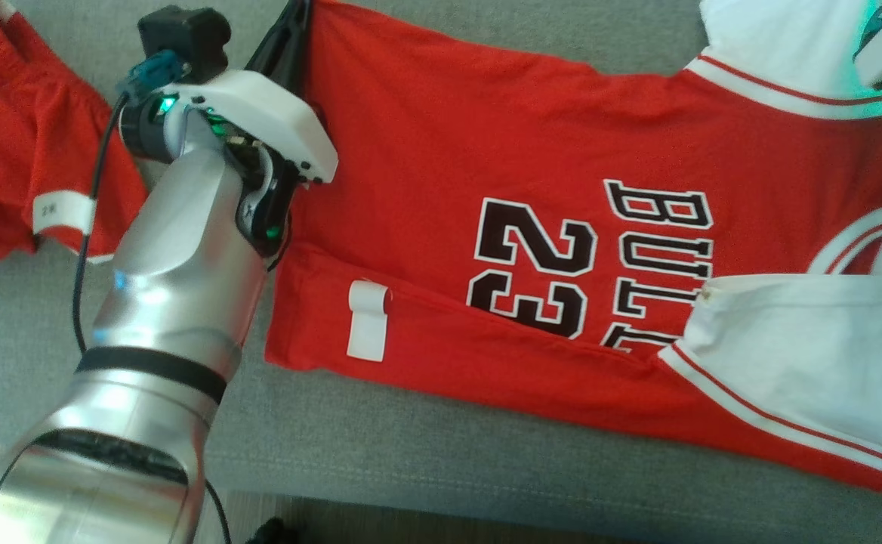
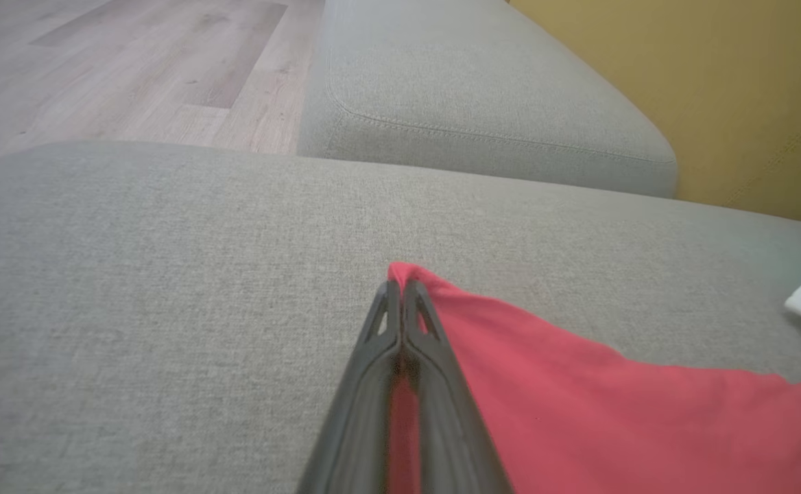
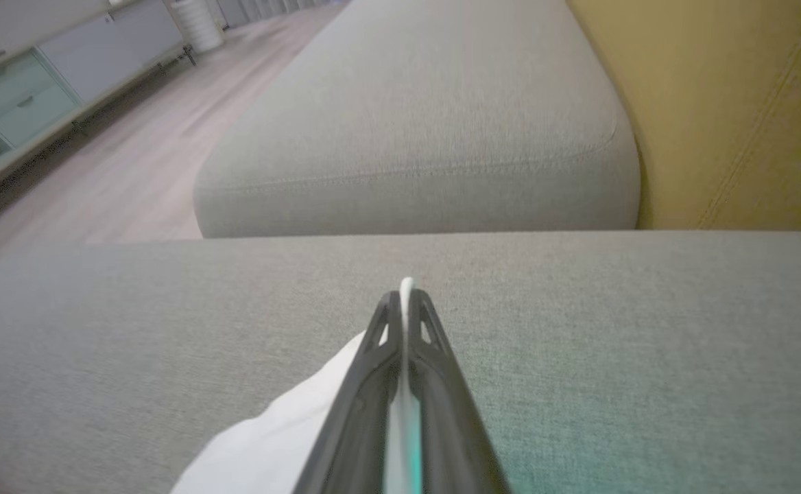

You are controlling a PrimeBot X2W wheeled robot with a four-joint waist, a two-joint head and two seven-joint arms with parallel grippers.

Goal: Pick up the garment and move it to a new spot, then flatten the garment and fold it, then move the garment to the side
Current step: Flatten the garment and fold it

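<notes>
A red basketball jersey (image 1: 486, 136) with white sleeves, printed "23" and "BULL", lies spread on a grey sofa cushion (image 1: 448, 468), reaching from the centre of the head view out to 3 o'clock. Its long edge toward 6 o'clock is folded over the front, covering the lower part of the number and lettering; a white tag (image 1: 367, 321) sits on that fold, and a white sleeve (image 1: 788, 347) lies folded in at 4 o'clock.

The left gripper (image 2: 400, 287) has its jaws clamped together on the jersey's red hem corner, which pokes out just past the tips. Its silver forearm (image 1: 169, 302) rises from 8 o'clock in the head view toward the jersey's edge at 11 o'clock.

The right gripper (image 3: 406, 295) has its jaws pressed tight on white sleeve fabric, a thin edge showing between them.

A second red garment, seemingly shorts (image 1: 26, 136) with a white label (image 1: 60, 214), lies at 10 o'clock, apart from the jersey. Beyond the grippers are a neighbouring cushion (image 2: 476, 89), a mustard backrest (image 2: 716, 82) and wooden floor (image 2: 133, 62).
</notes>
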